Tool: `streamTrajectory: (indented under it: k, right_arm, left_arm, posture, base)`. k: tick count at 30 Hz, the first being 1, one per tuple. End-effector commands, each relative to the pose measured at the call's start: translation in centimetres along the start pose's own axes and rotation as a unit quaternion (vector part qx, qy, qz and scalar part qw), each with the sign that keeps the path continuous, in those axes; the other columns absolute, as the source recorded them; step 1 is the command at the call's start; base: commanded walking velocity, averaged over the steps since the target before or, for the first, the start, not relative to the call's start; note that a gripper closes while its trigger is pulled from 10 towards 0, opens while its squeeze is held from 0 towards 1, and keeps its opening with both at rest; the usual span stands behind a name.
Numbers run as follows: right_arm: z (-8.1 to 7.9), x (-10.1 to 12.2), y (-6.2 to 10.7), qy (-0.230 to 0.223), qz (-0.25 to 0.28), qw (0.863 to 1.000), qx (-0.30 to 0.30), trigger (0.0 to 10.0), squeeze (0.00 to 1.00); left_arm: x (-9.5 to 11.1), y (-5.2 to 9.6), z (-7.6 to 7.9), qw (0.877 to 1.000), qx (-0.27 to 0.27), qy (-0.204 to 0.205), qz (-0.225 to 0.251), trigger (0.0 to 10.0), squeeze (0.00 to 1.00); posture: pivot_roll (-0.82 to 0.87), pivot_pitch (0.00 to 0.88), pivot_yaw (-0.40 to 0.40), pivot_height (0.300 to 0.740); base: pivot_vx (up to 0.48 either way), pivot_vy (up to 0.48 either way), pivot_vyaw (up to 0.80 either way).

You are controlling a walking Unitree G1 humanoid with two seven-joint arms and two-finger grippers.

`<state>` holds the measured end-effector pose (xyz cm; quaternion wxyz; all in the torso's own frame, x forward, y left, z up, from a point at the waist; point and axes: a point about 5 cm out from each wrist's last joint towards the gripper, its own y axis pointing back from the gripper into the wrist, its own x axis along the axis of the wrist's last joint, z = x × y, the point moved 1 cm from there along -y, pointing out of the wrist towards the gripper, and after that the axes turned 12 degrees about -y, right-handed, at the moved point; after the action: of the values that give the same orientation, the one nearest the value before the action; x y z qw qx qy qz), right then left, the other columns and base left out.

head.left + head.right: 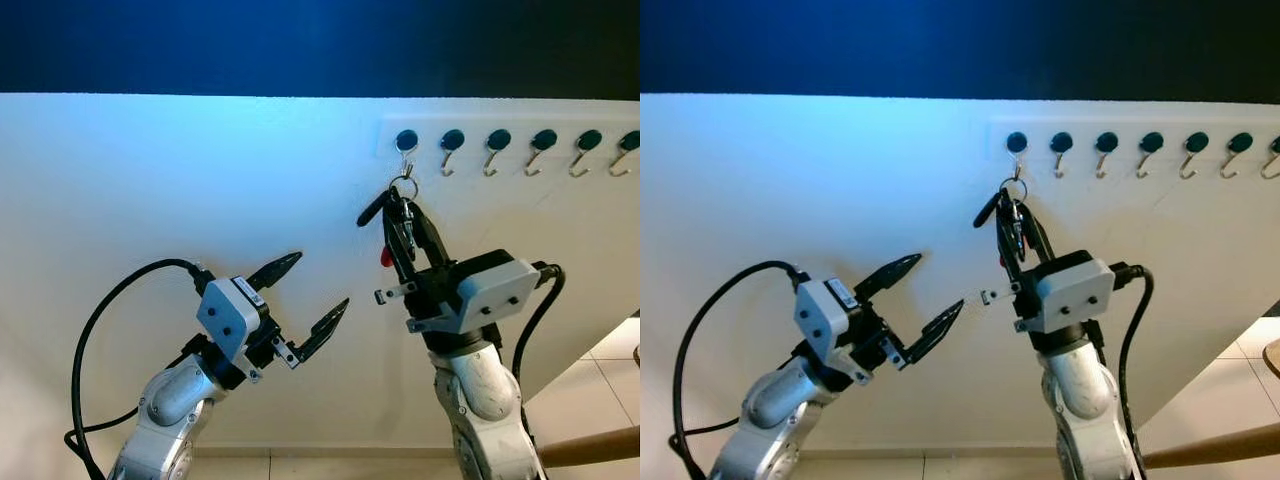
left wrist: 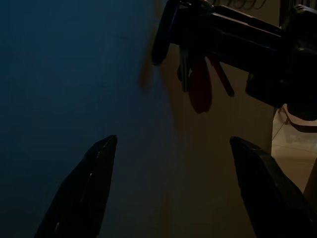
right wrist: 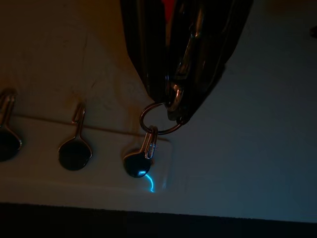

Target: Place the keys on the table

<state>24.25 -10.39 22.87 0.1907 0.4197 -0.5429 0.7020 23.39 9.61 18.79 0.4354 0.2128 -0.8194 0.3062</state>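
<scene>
Nearest the camera, the two silver arms rise from below, each trailing a black cable. The left gripper point(image 1: 310, 292) sits on a bent forearm, wrist tipped up and to the right, its two long black fingers spread wide with nothing between them, pointing toward the wall and the other arm.

The right gripper point(image 1: 400, 215) reaches steeply upward from a nearly vertical forearm with a white wrist block. Its black fingers are clamped on the bunch of metal keys with a red tag point(image 1: 392, 235), squeezing the bunch just below its silver split ring point(image 3: 159, 118).

Beyond, on the plain white wall point(image 1: 180, 190), a pale strip carries a row of small silver hooks with dark round heads point(image 1: 520, 150). The keys hang from the leftmost hook point(image 3: 143, 156), the ring threaded through its metal loop, so the bunch is both held by the fingers and on the hook. In the left wrist view the red tag point(image 2: 200, 91) dangles under the dark shape of the right gripper.

A dark blue band point(image 1: 300, 45) runs along the wall top, and tiled floor point(image 1: 610, 380) shows at lower right.
</scene>
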Motion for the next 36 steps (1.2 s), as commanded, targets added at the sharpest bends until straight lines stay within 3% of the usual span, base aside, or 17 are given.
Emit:
streamTrajectory:
  k: [1,6,10,12,13,27,36]
  right_arm:
    - [-0.5,-0.7,0.8,-0.005,-0.032,0.999,0.024,4.4,0.00]
    - [-0.5,-0.1,-0.1,-0.009,-0.019,1.000,0.022,4.9,0.00]
    - [-1.2,0.7,-1.3,-0.029,0.001,0.999,0.032,8.4,0.00]
    - [-1.4,0.8,-1.5,-0.033,0.004,0.999,0.035,8.4,0.00]
    - [-1.6,1.0,-1.8,-0.038,0.009,0.998,0.040,10.0,0.00]
    - [-2.9,2.3,-3.2,-0.050,0.031,0.995,0.080,10.0,0.00]
    - [-2.7,1.6,-4.2,-0.087,-0.005,0.994,0.067,10.0,0.00]
  left_arm:
    - [0.0,0.2,0.2,1.000,-0.016,-0.002,-0.006,10.0,0.00]
    - [0.0,0.0,0.3,1.000,-0.019,-0.001,-0.003,10.0,0.00]
    - [0.1,-0.1,0.3,1.000,-0.020,-0.002,-0.002,10.0,0.00]
    - [0.1,-0.1,0.2,1.000,-0.020,-0.002,-0.002,10.0,0.00]
    - [0.2,-0.1,0.2,1.000,-0.019,-0.002,-0.002,10.0,0.00]
    - [0.2,-0.2,0.3,1.000,-0.020,-0.002,-0.002,10.0,0.00]
    - [0.2,-0.2,0.5,1.000,-0.027,-0.003,-0.003,10.0,0.00]
  posture:
    - [0.03,0.060,0.006,0.740]
    - [0.03,0.059,0.008,0.740]
    - [0.03,0.058,0.005,0.740]
    - [0.03,0.058,0.005,0.740]
    - [0.03,0.058,0.005,0.740]
    - [0.03,0.062,0.002,0.740]
    - [0.03,0.062,0.004,0.740]
  base:
    - [0.000,0.000,0.00]
    - [0.000,0.000,0.00]
    - [0.000,0.000,0.00]
    - [0.000,0.000,0.00]
    - [0.000,0.000,0.00]
    - [0.000,0.000,0.00]
    - [0.000,0.000,0.00]
